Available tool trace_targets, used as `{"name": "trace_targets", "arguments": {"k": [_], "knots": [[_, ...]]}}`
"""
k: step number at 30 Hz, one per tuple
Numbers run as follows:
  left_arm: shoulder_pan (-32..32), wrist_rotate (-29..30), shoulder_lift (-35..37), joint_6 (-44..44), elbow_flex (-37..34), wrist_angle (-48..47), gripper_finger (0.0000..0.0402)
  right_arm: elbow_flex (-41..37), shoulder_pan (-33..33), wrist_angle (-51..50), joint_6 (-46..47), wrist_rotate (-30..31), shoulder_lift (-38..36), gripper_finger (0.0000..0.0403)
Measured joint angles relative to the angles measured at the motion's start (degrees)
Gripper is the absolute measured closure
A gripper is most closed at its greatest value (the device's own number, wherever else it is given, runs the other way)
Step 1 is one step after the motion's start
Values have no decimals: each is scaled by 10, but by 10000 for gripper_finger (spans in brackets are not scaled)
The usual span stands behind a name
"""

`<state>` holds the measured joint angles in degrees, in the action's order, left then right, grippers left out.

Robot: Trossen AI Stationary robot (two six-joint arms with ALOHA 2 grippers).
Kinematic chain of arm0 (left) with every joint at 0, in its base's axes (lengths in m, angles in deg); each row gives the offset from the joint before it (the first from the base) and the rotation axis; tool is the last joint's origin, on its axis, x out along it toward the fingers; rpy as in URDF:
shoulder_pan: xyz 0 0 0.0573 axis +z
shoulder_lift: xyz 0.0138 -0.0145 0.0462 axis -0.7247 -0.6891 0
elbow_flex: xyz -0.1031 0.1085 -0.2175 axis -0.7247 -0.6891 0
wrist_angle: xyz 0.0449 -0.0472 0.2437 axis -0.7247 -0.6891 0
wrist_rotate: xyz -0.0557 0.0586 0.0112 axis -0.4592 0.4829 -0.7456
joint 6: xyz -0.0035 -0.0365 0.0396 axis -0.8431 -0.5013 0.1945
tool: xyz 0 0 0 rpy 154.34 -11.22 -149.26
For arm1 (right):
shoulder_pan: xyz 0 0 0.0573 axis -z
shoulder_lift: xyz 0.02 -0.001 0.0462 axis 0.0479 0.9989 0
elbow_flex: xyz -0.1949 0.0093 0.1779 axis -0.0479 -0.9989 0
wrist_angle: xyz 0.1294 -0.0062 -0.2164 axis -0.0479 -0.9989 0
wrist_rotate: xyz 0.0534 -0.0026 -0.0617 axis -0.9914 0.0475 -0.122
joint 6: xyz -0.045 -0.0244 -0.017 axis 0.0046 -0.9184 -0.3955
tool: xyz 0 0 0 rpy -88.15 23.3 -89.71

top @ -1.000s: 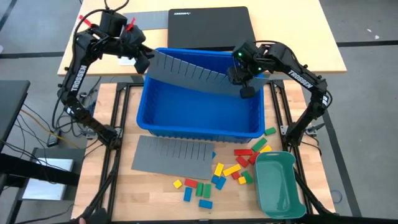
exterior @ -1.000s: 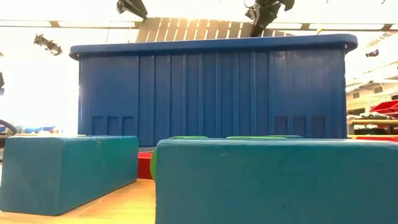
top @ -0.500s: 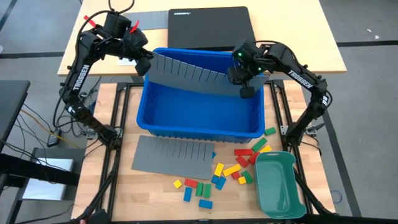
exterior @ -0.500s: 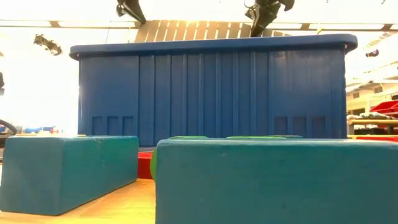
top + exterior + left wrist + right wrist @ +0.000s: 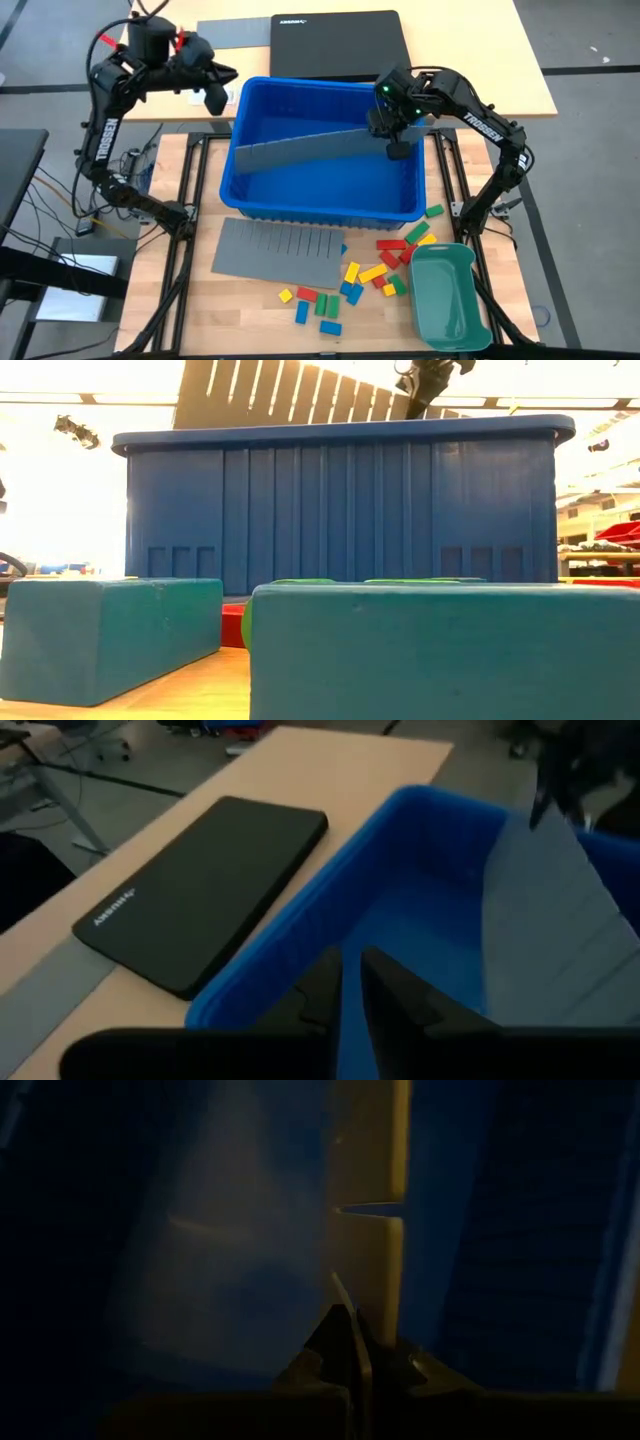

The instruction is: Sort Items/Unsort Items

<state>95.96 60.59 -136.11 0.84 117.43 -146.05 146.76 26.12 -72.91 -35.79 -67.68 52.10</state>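
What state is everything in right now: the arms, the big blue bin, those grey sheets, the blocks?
Left gripper: nearly shut, empty, outside the bin.
Right gripper: shut on the grey divider.
Grey divider: tilted above the blue bin.
Second divider: flat on the table.
Blocks: scattered, unsorted.
Green tray: empty.
Laptop: closed.
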Motion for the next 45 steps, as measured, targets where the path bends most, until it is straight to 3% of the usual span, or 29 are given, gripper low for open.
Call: {"name": "trace_targets", "arguments": {"k": [12,16,21,23,30,39,45], "knots": [[-18,-33,-26,-13,-1,-47,346,0,9,1,1,0,0,403],[-24,-61,-25,-24,0,-45,313,0,12,0,1,-1,0,403],[-41,-159,-26,-97,0,-47,260,0,12,0,5,0,0,403],[-54,-166,-26,-105,0,-59,242,0,12,0,6,0,0,403],[-105,-105,-32,-98,0,-96,209,0,12,0,6,0,0,403],[-164,-93,-49,-82,0,-96,207,0,13,3,6,1,0,403],[-181,15,-71,-33,0,-123,207,0,13,5,7,1,1,403]]}}
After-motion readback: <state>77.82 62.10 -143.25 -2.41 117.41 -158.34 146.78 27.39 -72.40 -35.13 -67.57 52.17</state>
